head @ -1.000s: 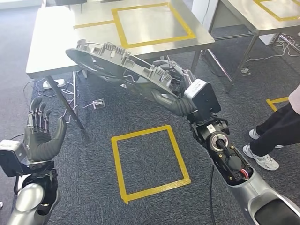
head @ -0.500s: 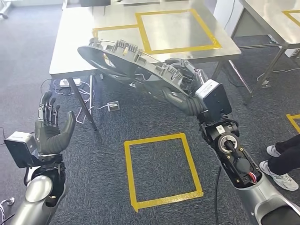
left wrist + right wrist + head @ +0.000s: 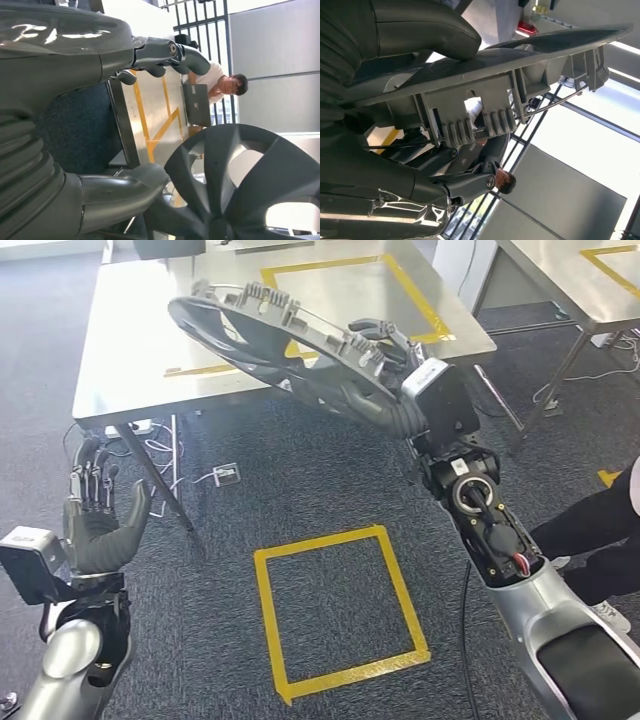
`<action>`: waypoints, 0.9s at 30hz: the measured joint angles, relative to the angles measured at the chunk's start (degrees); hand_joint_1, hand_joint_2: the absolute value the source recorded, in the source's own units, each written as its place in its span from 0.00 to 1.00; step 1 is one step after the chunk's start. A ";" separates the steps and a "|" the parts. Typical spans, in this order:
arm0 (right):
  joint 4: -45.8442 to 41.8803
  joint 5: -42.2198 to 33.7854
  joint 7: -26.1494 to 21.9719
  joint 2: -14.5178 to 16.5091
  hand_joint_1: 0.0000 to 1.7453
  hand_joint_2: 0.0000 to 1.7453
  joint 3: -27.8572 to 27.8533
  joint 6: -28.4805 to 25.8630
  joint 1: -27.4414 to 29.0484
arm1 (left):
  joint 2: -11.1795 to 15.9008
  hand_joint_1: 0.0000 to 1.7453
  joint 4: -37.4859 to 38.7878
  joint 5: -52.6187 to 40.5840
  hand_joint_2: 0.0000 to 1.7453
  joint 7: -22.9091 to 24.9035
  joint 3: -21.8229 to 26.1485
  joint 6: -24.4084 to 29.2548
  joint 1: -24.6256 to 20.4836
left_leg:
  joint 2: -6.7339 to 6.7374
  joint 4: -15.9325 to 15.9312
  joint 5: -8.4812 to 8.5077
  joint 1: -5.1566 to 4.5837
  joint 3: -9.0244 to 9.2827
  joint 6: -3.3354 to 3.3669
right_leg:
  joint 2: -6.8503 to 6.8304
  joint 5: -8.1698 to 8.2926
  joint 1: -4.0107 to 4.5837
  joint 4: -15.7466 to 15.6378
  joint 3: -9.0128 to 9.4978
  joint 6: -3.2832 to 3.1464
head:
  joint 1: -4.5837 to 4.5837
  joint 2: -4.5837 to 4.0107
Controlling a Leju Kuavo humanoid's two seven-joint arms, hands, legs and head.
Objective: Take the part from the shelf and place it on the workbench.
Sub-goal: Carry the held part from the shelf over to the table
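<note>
Your left hand point(image 3: 98, 525) is raised low at the left, palm turned inward, its fingers point(image 3: 89, 480) upright and spread apart with nothing in them; it stands well apart from the part. The part point(image 3: 264, 335) — one dark grey wheel cover, spoked in the left wrist view — is carried in the air, tilted, its far rim over the near edge of the bench point(image 3: 121, 350) and its near rim at your right hand point(image 3: 377, 380); it does not rest on the bench surface. Your right hand grips that near rim: the fingers point(image 3: 377, 335) curl over the ribbed upper side, the thumb lies beneath, as the right wrist view shows with the rim point(image 3: 478, 75) clamped between them. Your right arm point(image 3: 490, 550) reaches forward and leftward from the lower right, wrist bent toward the bench. You can count two steel benches, the second point(image 3: 558, 275) at the upper right; one yellow tape square point(image 3: 336, 605) on the carpet, one more on each bench top. A person's leg point(image 3: 596, 540) shows at the right edge.
</note>
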 joint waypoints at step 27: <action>31.52 2.42 -9.63 1.05 1.00 1.00 -1.56 1.60 -20.88 | -0.54 0.00 2.60 0.61 1.00 -2.07 -0.09 -1.83 -0.44 | -0.23 14.28 -7.79 -0.42 -5.28 -0.18 | -0.24 3.06 0.29 -0.95 -2.37 -0.70 | 0.99 0.00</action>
